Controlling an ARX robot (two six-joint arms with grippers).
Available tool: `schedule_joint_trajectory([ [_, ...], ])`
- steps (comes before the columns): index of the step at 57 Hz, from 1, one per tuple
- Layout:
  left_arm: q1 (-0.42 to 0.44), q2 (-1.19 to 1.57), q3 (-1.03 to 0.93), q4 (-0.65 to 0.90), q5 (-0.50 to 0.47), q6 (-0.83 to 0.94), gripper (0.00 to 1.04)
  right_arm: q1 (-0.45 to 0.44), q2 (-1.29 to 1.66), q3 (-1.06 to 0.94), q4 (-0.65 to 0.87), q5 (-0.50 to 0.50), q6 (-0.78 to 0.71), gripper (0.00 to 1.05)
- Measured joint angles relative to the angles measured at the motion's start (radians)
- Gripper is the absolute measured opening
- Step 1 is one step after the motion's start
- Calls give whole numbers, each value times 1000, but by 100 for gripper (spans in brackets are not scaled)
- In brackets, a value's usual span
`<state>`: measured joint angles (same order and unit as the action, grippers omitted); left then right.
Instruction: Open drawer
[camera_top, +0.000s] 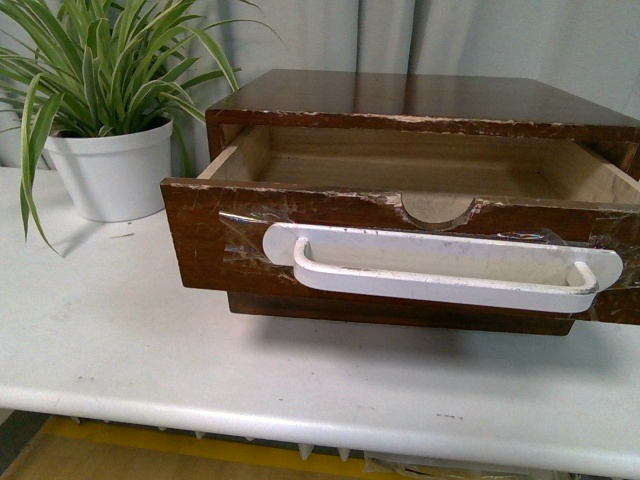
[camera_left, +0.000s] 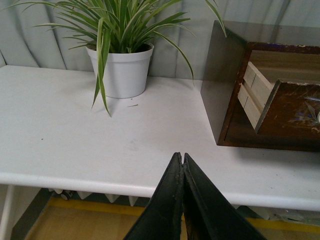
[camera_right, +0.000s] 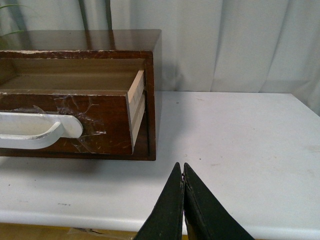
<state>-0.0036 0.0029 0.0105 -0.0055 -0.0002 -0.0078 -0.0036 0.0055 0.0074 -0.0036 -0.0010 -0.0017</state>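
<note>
Dark-brown wooden drawer (camera_top: 300, 240) with its long white plastic handle (camera_top: 440, 265) stands pulled out of its cabinet (camera_top: 420, 100) on the white table (camera_top: 150, 350). The left gripper (camera_left: 183, 160), jaws pressed together and empty, hangs well short of it; the right gripper (camera_right: 182, 170) does likewise.

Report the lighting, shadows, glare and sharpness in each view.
Front view: soft even light, a faint shadow under the drawer on the table, glints on the tape around the handle, all fairly sharp. Left wrist view: the plant throws a soft shadow; the shut left gripper is dark but sharp. Right wrist view: tape glare beside the handle; the shut right gripper is nearly black.
</note>
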Motion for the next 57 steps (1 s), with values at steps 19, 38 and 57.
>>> schedule_joint_trajectory([
  [19, 0, 0, 0, 0, 0, 0, 6, 0, -2, 0, 0, 0, 0, 1],
  [38, 0, 0, 0, 0, 0, 0, 65, 0, -2, 0, 0, 0, -1, 59],
  [57, 0, 0, 0, 0, 0, 1, 99, 0, -2, 0, 0, 0, 0, 95],
])
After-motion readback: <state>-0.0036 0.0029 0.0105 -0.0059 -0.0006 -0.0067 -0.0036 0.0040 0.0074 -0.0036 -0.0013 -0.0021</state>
